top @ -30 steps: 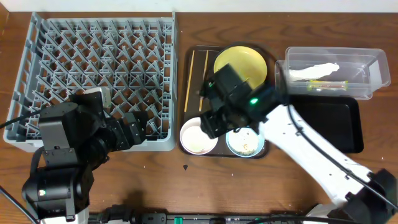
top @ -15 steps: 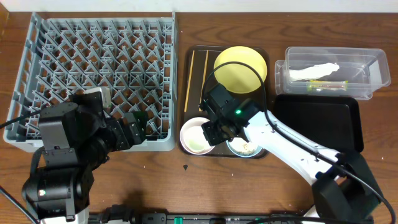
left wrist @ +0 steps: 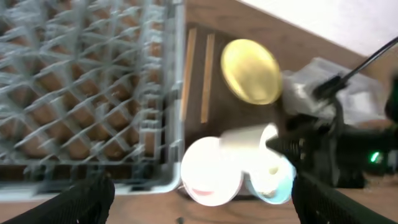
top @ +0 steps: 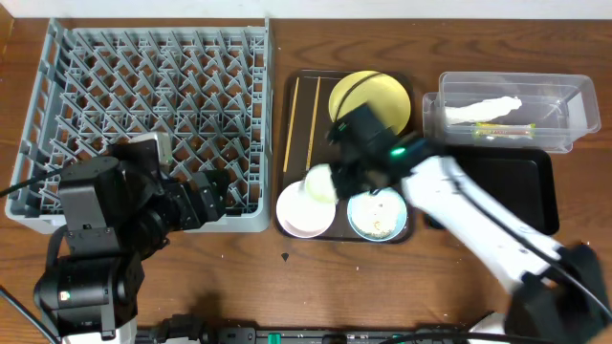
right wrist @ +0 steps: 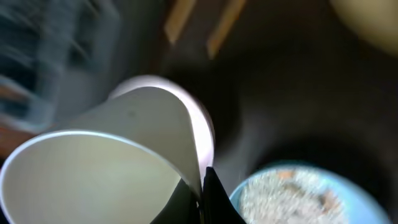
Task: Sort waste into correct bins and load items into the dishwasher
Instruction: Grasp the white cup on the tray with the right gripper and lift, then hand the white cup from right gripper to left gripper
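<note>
Listing first the small white cup (top: 319, 183): we found it tilted, just right of centre in the overhead view, over the upper right edge of the white bowl (top: 298, 216). Whether it touched that bowl we could not tell. The right gripper (top: 335, 178) was clamped on its rim. In the right wrist view one dark finger (right wrist: 210, 193) pressed the cup wall at the lower middle of the frame, and the cup's mouth faced the lower left.

Just right of the white bowl we logged the light blue bowl (top: 378, 216), holding beige crumbs (top: 381, 224). Both bowls stood at the lower end of the dark brown tray (top: 302, 105). The yellow plate (top: 371, 96) lay at the tray's upper right, its lower edge hidden by the right arm (top: 459, 205). The two chopsticks (top: 292, 124) lay side by side along the tray's left side.

At upper right we noted the clear tub (top: 574, 105), containing the crumpled napkin (top: 483, 110) and the yellow-green wrapper (top: 504, 131). Directly below it sat the black tray (top: 526, 191), with the right arm crossing its left part.

The grey dish rack (top: 143, 96) filled the upper left. The left gripper (top: 212, 189) hung at the rack's lower right corner, its fingers (left wrist: 81, 199) spread wide apart at the bottom corners of the left wrist view.
</note>
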